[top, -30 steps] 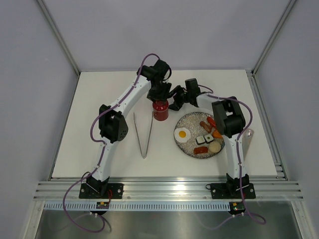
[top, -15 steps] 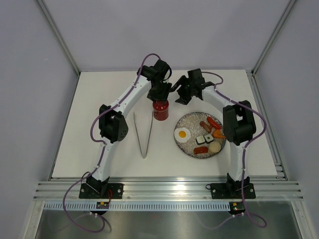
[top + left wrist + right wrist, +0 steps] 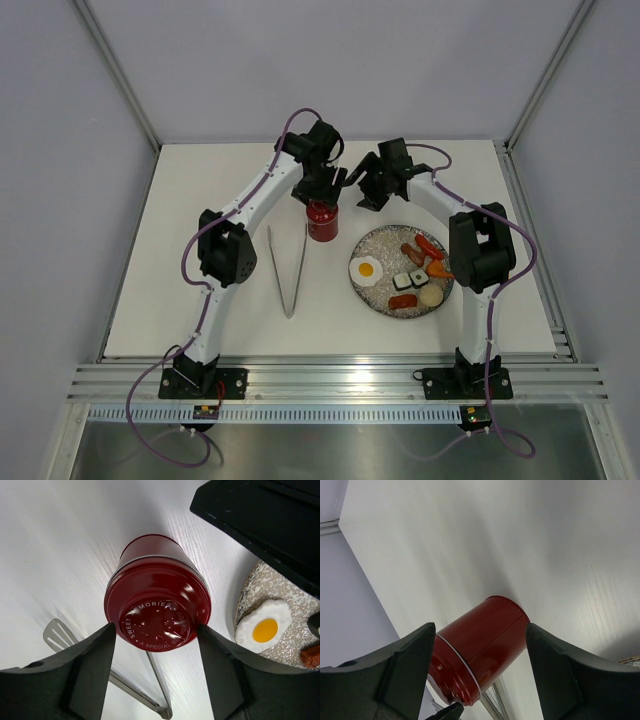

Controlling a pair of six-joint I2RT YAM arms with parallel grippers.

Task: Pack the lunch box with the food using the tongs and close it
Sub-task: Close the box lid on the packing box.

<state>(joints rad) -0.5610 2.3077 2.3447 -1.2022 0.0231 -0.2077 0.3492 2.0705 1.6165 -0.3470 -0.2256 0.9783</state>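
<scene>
Lunch box (image 3: 321, 225): red, upright, lid (image 3: 157, 617) on; mid-bench, slightly toward the far edge.
Left gripper (image 3: 156, 629): above the box, fingers spread either side of the lid; contact not discernible.
Right gripper (image 3: 480, 630): fingers apart, just right of the box, holding nothing.
Tongs (image 3: 288, 272): flat on the bench, left of the box, joined end toward the near edge.
Food (image 3: 366, 268): on the speckled plate (image 3: 385, 240), right of the tongs.
</scene>
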